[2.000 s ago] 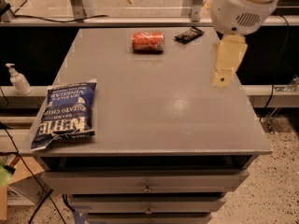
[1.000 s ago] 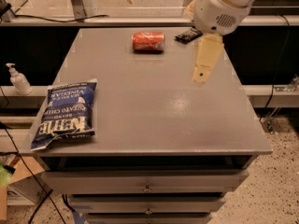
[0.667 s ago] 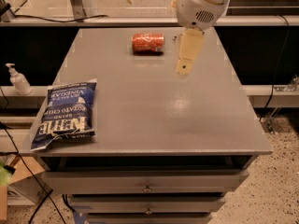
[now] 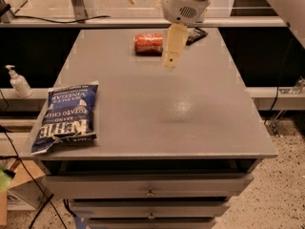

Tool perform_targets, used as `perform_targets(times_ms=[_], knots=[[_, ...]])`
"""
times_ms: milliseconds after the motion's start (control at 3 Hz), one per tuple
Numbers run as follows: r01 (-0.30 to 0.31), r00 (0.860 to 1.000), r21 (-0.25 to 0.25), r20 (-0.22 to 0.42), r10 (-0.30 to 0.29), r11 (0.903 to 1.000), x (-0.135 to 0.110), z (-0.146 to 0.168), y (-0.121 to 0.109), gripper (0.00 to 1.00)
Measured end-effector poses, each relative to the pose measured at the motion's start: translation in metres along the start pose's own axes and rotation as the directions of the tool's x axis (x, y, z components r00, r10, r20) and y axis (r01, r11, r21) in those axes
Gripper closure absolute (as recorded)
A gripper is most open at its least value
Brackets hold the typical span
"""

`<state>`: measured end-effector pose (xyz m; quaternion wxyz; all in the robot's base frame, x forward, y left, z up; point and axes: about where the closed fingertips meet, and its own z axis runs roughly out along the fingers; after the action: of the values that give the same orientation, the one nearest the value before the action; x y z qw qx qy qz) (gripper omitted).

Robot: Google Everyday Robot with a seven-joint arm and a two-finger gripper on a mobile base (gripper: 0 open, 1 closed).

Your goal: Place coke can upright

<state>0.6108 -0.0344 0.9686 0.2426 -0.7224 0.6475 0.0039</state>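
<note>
The coke can (image 4: 147,43), red-orange with white lettering, lies on its side at the far middle of the grey table (image 4: 190,113). My gripper (image 4: 169,60) hangs from the white arm above the table. It points down just to the right of the can and slightly in front of it, overlapping the can's right end in this view. It holds nothing that I can see.
A blue Kettle chip bag (image 4: 66,116) lies flat at the table's front left. A small dark snack wrapper (image 4: 197,34) lies at the far edge, right of the can. A soap pump bottle (image 4: 19,82) stands on a ledge to the left. Drawers sit below the tabletop.
My gripper has moved left and toward the far side, from over the table's right part to right beside the can. The can, bag and wrapper have not moved.
</note>
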Motion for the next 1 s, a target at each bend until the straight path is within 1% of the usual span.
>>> perform_targets(times_ms=[333,667,1000], knots=[[-0.016,1.000,-0.017,-0.020,0.016,0.9997,-0.004,0.015,0.001,0.00],[-0.001,1.000,-0.033,-0.025,0.000,0.9995,-0.010,0.041,-0.013,0.00],[0.037,0.999,-0.059,-0.037,-0.039,0.9976,-0.014,0.067,-0.036,0.00]])
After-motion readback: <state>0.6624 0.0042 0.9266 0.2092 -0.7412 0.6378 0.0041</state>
